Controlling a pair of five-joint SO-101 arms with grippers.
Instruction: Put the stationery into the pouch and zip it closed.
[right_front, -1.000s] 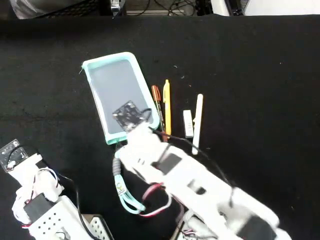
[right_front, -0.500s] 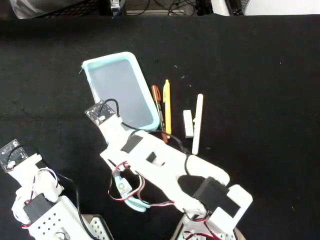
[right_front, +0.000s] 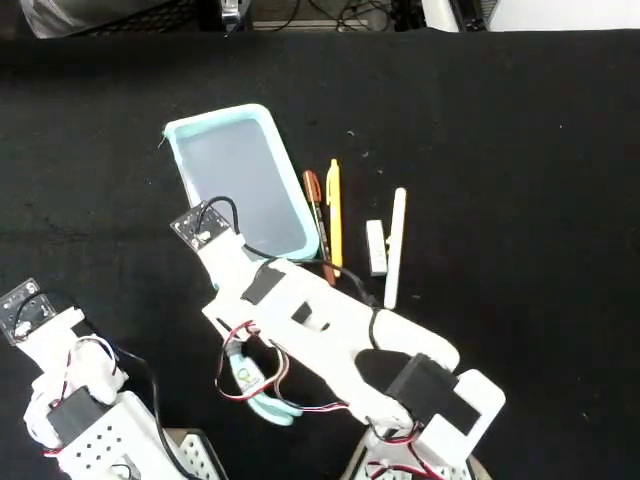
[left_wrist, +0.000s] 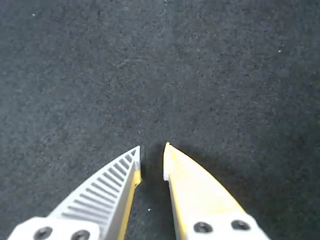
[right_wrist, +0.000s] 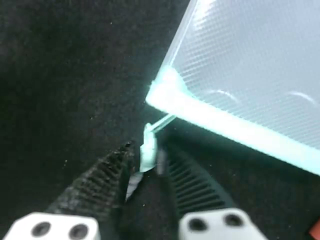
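While the left arm (right_front: 70, 400) sits in the lower left corner of the high view, its wrist view shows the left gripper (left_wrist: 152, 146) over bare black table cloth (right_front: 500, 150), the two pale fingers drawn nearly together with a thin gap and nothing between them. From the bottom right of the high view the right arm (right_front: 330, 330) stretches diagonally up towards the pouch (right_front: 235, 175), a translucent case with a mint border lying tilted in the upper left of the middle, and the arm covers the pouch's lower corner. In the right wrist view the right gripper (right_wrist: 145, 155) has its black ribbed fingers (right_wrist: 112, 170) pinched on the small mint pull tab (right_wrist: 148, 149), which hangs on a thin cord just off the pouch's corner. A mint strap loop (right_front: 262, 405) shows from under the right arm near the bottom centre of the high view. To the right of the pouch and outside it, the stationery lies on the cloth: a brown pen (right_front: 315, 210) close against the pouch's edge, a yellow pen (right_front: 334, 212) just beside it, then a short white eraser (right_front: 376, 247) and a long white stick (right_front: 394, 245) side by side a little farther right.
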